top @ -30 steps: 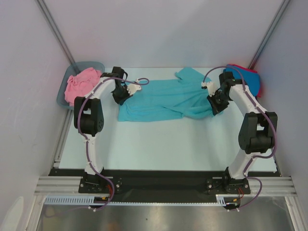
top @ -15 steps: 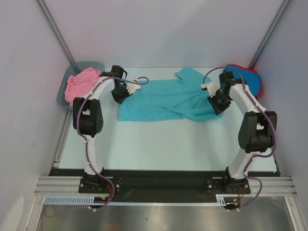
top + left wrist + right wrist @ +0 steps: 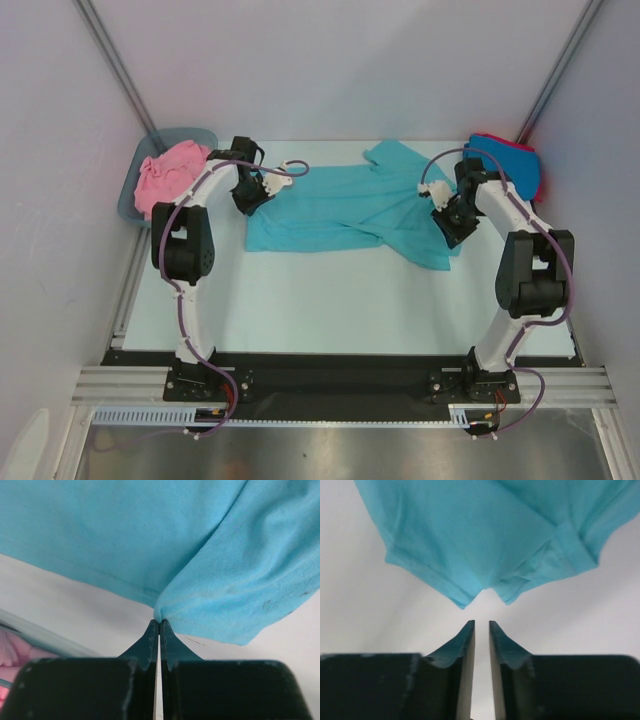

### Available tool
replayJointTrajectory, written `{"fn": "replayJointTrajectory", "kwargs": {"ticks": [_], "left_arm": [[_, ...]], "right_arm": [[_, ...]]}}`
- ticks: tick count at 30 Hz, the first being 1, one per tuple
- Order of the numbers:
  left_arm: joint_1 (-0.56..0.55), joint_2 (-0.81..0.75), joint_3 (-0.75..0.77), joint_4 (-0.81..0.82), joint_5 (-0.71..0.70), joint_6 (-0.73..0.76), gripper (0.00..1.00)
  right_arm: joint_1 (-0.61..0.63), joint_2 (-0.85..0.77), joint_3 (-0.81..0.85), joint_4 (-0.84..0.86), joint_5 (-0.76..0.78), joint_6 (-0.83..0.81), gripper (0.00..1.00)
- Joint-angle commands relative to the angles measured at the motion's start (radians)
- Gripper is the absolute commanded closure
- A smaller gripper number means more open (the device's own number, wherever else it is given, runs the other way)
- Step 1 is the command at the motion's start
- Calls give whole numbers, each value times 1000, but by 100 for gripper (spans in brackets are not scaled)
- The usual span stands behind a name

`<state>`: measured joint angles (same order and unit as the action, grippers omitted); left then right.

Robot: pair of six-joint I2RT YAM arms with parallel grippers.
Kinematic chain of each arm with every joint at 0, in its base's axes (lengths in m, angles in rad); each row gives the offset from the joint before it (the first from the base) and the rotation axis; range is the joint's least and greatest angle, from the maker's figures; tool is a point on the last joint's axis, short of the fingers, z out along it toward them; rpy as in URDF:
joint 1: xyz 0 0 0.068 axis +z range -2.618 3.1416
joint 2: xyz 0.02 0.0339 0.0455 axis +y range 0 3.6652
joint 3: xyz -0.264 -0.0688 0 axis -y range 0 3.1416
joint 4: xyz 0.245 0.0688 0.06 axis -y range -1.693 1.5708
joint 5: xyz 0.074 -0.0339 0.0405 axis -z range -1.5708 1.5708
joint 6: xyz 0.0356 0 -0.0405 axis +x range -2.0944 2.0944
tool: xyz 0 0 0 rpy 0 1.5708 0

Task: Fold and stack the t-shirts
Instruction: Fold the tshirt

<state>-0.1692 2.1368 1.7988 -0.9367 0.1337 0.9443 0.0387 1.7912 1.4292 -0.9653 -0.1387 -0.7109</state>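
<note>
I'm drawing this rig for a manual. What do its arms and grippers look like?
The left arm and right arm are twins: white links joined by chunky black joint housings. A purple cable loops along each. The left gripper and right gripper each have a black body and two dark fingers tapering to thin tips. I see no markings.

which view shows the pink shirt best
The top external view: the pink t-shirt lies bunched in the grey-blue tub at far left. The left wrist view catches only a pink sliver at its lower-left edge; the right wrist view shows none.
</note>
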Motion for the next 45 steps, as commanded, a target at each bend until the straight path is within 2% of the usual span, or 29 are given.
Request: {"fn": "replayJointTrajectory", "kwargs": {"ticks": [1, 3, 7, 15, 20, 31, 39, 45], "left_arm": [[-7, -52, 10, 10, 3, 13, 100], [-7, -51, 11, 10, 6, 11, 100], [-7, -55, -1, 9, 4, 13, 100], [-7, -57, -1, 12, -3, 16, 100], [-9, -61, -7, 12, -14, 22, 100], [-7, -97, -72, 38, -26, 22, 100], [-6, -97, -76, 44, -23, 25, 100], [-6, -97, -67, 45, -19, 22, 100]], "right_arm": [[-3, -21, -68, -13, -24, -15, 75], [3, -33, -99, -6, -47, -16, 69], [26, -104, -217, 75, -6, -19, 63], [101, -208, -403, 307, 192, -58, 63], [125, -223, -443, 411, 281, -139, 62], [153, -207, -489, 424, 272, -216, 61], [225, -239, -539, 408, 258, -197, 60], [237, -211, -567, 457, 280, -199, 61]]}}
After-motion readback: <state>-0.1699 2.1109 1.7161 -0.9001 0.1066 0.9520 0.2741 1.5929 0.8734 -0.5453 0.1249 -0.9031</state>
